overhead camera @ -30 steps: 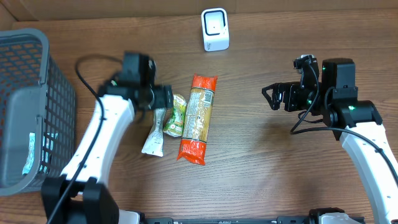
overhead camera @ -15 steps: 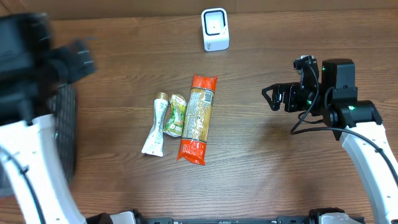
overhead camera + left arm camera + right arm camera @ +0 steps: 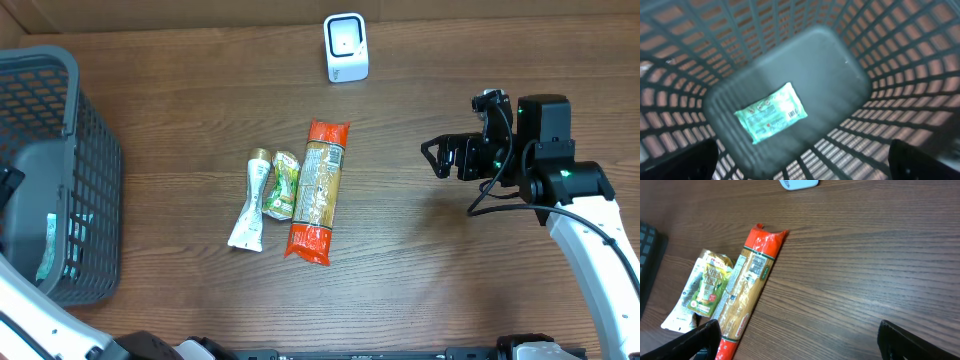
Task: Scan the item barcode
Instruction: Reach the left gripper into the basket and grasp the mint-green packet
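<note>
One green foil packet (image 3: 771,112) lies in grey plastic mesh basket (image 3: 900,60), presumably done; orange pasta packet (image 3: 317,190), one green-white pouch, one white tube remain. Left gripper (image 3: 804,162), right gripper (image 3: 442,157): wide, empty.

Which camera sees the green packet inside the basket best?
The left wrist view. It looks straight down into the basket, and the green packet shows whole, lying flat on the bottom. The overhead view catches only a pale sliver of it behind the basket wall. The right wrist view misses it.
</note>
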Robot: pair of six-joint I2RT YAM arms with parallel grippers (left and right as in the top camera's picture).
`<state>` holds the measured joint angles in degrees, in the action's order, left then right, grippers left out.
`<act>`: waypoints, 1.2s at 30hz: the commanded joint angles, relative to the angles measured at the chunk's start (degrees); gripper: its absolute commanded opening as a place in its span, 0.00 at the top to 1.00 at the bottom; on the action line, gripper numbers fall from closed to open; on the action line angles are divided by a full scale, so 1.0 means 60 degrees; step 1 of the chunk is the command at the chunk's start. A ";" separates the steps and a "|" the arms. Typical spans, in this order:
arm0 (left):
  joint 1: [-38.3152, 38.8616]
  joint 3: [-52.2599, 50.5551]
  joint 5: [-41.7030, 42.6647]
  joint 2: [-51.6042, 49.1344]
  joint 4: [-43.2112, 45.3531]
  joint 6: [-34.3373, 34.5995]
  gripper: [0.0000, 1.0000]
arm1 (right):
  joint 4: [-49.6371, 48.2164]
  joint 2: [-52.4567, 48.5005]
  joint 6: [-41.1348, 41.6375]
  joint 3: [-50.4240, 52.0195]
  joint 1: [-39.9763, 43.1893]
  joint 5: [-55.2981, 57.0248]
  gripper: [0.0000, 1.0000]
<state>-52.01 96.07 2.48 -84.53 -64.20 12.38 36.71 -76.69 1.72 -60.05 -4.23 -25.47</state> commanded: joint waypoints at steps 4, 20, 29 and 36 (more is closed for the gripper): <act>-0.0080 -0.1942 0.0226 -0.0805 0.1723 -0.2433 0.00 | -0.0029 0.0007 -0.0011 -0.0237 -0.0044 -0.0022 0.00; -0.0080 -0.2390 0.0182 -0.3945 0.1974 -0.6255 0.03 | -0.0026 0.0007 -0.0015 -0.0233 -0.0044 -0.0018 0.00; -0.0149 -0.2390 -0.1147 -0.4787 0.2244 -0.6692 0.00 | -0.0033 0.0007 -0.0018 -0.0164 -0.0044 0.0022 0.00; -0.0095 -0.2390 -0.0907 -0.5417 0.2463 -0.7249 0.01 | -0.0029 0.0000 -0.0015 -0.0109 -0.0044 0.0346 0.00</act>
<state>-52.51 82.13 -2.35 -114.02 -50.09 -28.58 36.73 -76.69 1.72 -60.05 -4.23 -24.51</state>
